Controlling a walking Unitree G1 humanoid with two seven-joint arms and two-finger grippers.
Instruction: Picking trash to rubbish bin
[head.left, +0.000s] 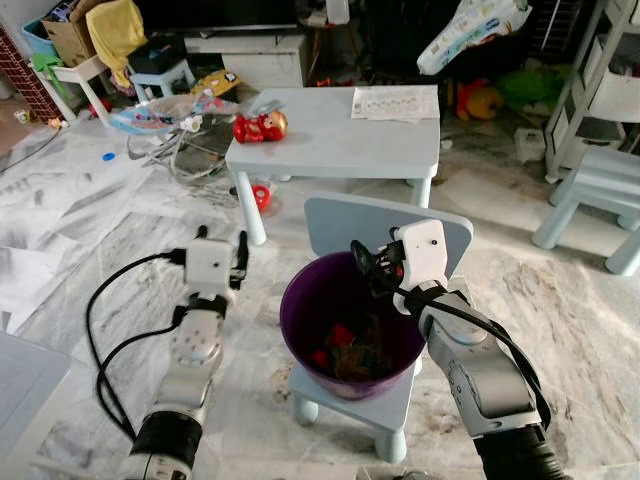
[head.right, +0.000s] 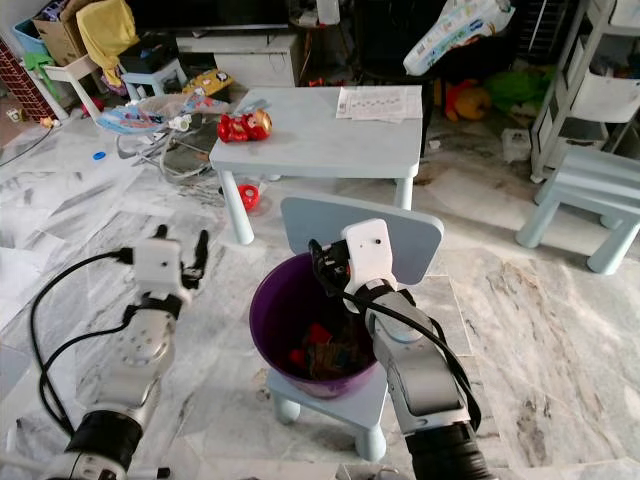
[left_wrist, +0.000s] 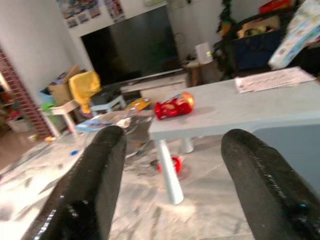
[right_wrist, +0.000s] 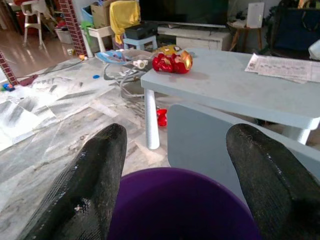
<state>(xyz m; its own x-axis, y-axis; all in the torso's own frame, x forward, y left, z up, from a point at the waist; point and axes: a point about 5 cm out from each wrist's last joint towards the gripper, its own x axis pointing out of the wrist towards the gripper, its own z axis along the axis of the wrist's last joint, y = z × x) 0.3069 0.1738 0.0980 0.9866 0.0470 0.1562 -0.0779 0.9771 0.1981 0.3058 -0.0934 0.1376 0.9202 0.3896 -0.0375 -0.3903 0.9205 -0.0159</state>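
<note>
A purple rubbish bin (head.left: 300, 310) is stood upright, mouth up, on a small blue chair (head.left: 350, 222), with trash (head.left: 345, 350) at its bottom. The right gripper (head.left: 362, 262) is held wide and empty over its far rim; the left gripper (head.left: 222, 248) is spread wide, empty, beside the bin.

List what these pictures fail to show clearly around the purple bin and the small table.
- Purple bin: the red and brown pieces on its floor are too small and shadowed to identify in the eye views; the right gripper covers part of the rim.
- Paper sheet on the light blue table: print too small to read.
- Red toy: blurred in the left wrist view.
</note>
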